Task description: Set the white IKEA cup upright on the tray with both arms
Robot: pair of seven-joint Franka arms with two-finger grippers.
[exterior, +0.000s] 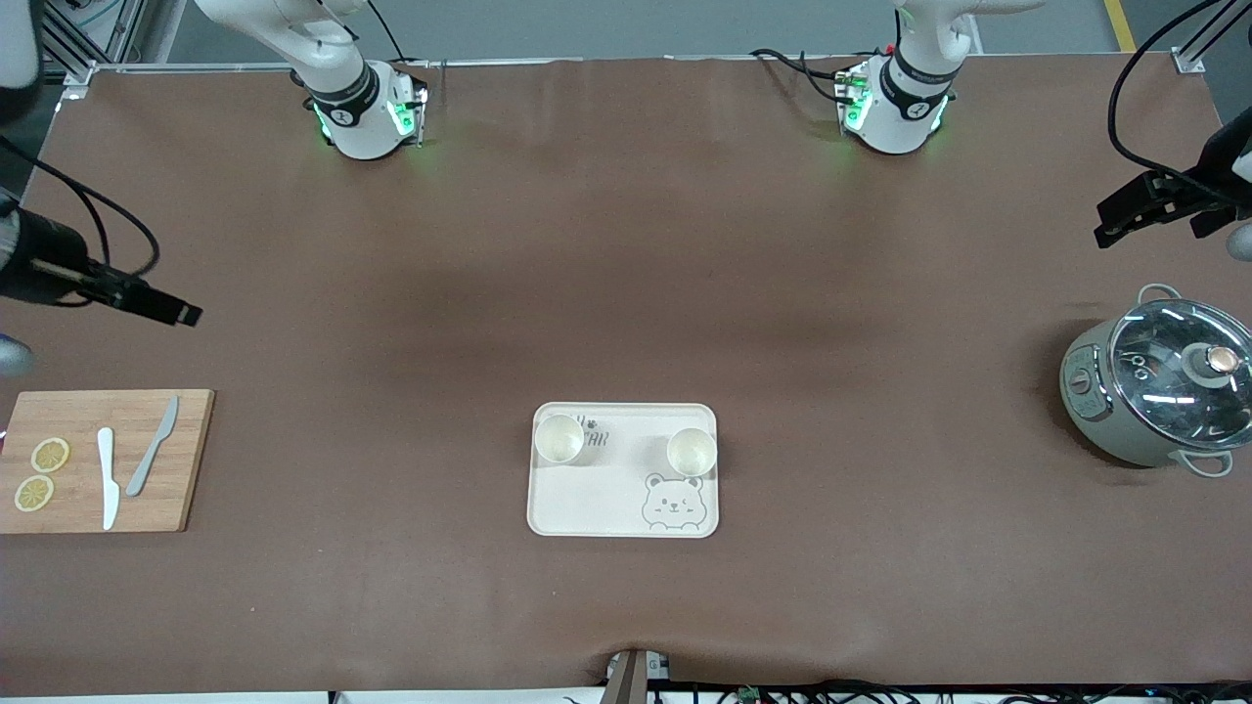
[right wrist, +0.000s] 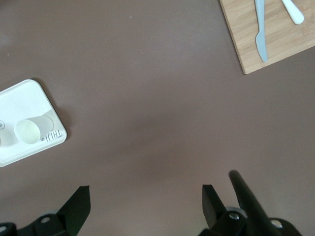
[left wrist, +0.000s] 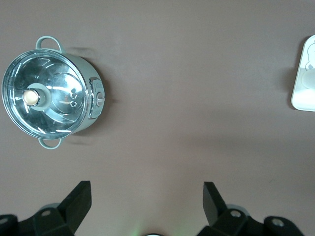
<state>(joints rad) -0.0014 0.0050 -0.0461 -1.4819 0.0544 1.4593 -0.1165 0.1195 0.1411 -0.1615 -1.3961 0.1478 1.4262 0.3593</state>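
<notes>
Nearest the camera sits the tray (exterior: pixel 623 518), carrying two white cups (exterior: pixel 559 437) (exterior: pixel 692 451), both upright with mouths up (vertical long axes), so placement looks done. Outward, the right gripper (exterior: pixel 166 308) hangs above the cutting board (exterior: pixel 186 460), the left gripper (exterior: pixel 1125 217) above the pot (exterior: pixel 1159 391), both jaws released, well apart from the tray.

Robot lab, table-mounted arms (exterior: pixel 352 108), aluminium framing (exterior: pixel 98 39)
</notes>
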